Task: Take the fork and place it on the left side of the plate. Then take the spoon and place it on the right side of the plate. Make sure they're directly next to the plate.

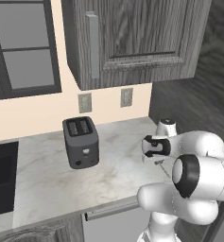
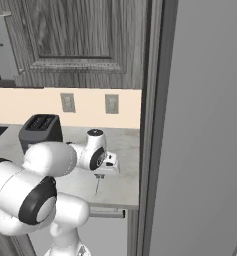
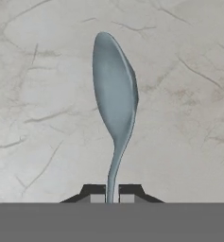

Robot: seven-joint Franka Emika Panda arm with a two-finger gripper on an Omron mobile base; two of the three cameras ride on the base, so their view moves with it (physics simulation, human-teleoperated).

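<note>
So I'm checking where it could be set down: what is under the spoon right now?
Under the spoon lies bare marbled counter. The gripper is shut on the handle, hiding its lower end. The patch of counter directly behind the bowl is covered.

two rear cameras share the pale marble counter (image 1: 108,175) from opposite sides; the hand camera looks closely down at it.

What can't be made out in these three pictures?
- Spoon handle end: hand view, hidden between the gripper fingertips.
- The hanging piece below the gripper: right base view, too thin to tell its shape.
- Gripper fingers: left base view, too small to make out clearly.
- Counter left end: left base view, cut off by the edge.
- Toaster lower part: right base view, covered by the arm.
</note>
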